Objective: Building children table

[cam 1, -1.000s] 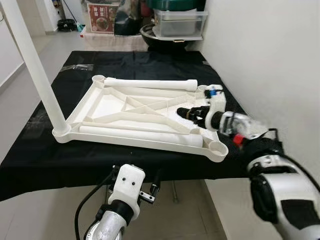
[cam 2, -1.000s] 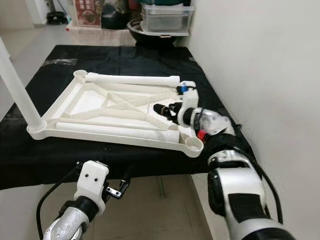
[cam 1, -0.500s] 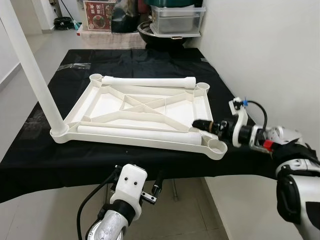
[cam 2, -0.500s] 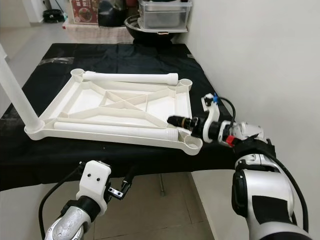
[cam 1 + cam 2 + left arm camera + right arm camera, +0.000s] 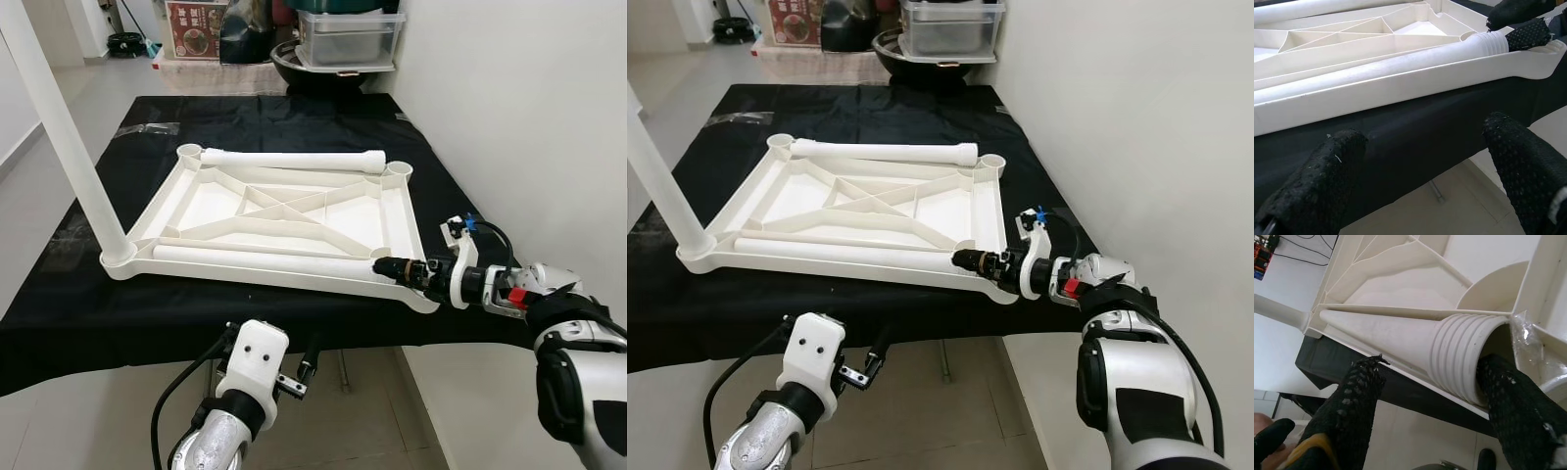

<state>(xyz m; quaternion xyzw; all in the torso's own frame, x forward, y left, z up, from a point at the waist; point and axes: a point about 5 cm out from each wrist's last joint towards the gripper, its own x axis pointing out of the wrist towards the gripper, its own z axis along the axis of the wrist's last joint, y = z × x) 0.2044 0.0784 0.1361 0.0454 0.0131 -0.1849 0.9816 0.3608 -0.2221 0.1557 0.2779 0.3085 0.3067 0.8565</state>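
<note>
The white plastic ribbed tabletop [image 5: 284, 211] lies upside down in the middle of the head frames, on a table draped in black cloth [image 5: 245, 323]. Our reading is that the build is roughly a quarter done: one long white plastic leg [image 5: 61, 127] stands in the socket at the panel's lower-left corner and runs off the upper left of the frame. Two more white tubular legs are loose on the panel. One, the far leg [image 5: 294, 160], lies along its upper edge. The other, the near leg [image 5: 274, 258], lies along the lower edge with its threaded end toward the lower-right corner socket [image 5: 423, 290]. We cannot make out a fourth leg.

Our right gripper [image 5: 399, 268] sits at centre right of the frame, right at that threaded end. In the right wrist view its black fingers [image 5: 1354, 401] are spread wide, one outside the ribbed tube [image 5: 1459, 357] and the other at its open mouth, so it brackets the leg end without pinching it. Our left gripper [image 5: 1420, 166] waits low at the bottom centre of the head frames, below the cloth edge, fingers wide apart and empty.

What remains, we judge, is to lift this near leg upright, seat it in the lower-right socket, then fit the remaining corners and turn the table over.
</note>
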